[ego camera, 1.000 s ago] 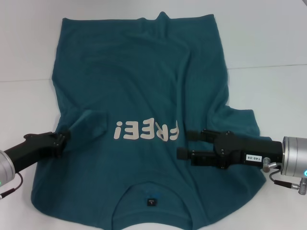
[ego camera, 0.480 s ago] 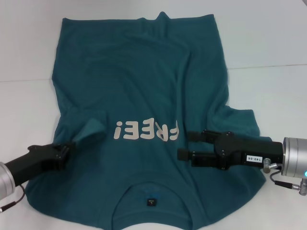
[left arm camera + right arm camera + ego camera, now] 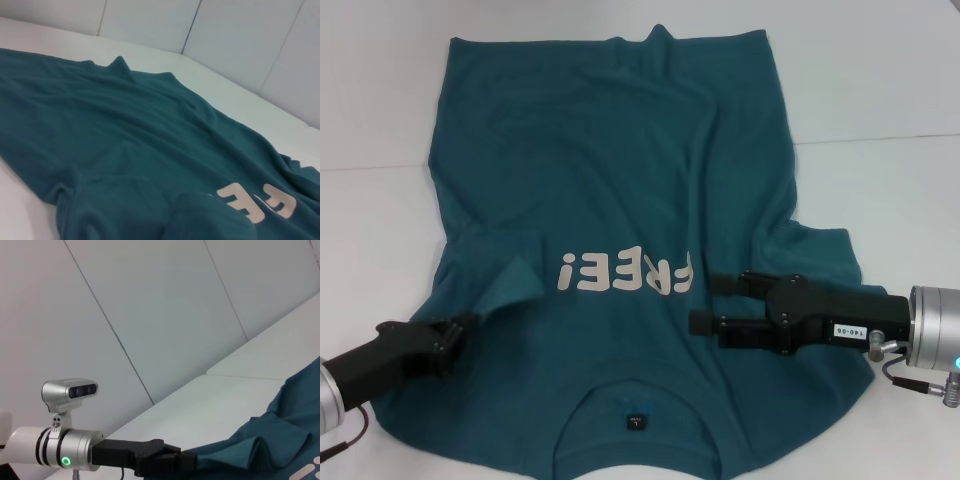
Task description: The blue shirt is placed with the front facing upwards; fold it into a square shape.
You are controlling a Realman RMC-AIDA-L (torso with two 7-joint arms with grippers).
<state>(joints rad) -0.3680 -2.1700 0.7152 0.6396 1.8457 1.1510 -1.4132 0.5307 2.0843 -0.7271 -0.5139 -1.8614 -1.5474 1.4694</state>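
Shirt: the blue shirt (image 3: 620, 200) lies flat, front up, on the white bench (image 3: 880, 90), long axis running away from the robot, collar at the near end. Left sleeve is doubled inward onto the chest, its fold just ahead of the left hand (image 3: 455, 330), which sits at that sleeve edge, touching cloth; it grips the edge. Right hand (image 3: 710, 305), fingers spread and empty, hovers over the opposite side beside the lettering. Right sleeve, unfolded, lies outward behind it. Judgement: right hand nearer that sleeve.
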